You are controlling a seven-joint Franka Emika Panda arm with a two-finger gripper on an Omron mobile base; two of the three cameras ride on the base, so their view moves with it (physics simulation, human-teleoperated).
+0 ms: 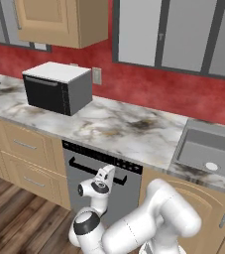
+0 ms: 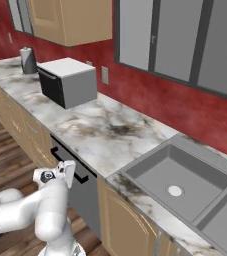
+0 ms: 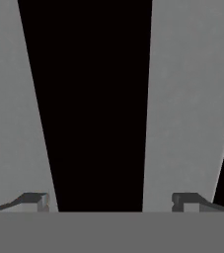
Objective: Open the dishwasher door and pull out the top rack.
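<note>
The marble counter runs across the left base view from 9 o'clock to 3 o'clock, with the sink at 3 o'clock and the microwave at 10 o'clock. Below the counter, near 6 o'clock, the dishwasher door stands closed and upright between tan cabinets. Its black bar handle crosses the panel just under the control strip. The gripper sits right at the handle, its fingers spread wide on either side of the black bar, gripping nothing.
</note>
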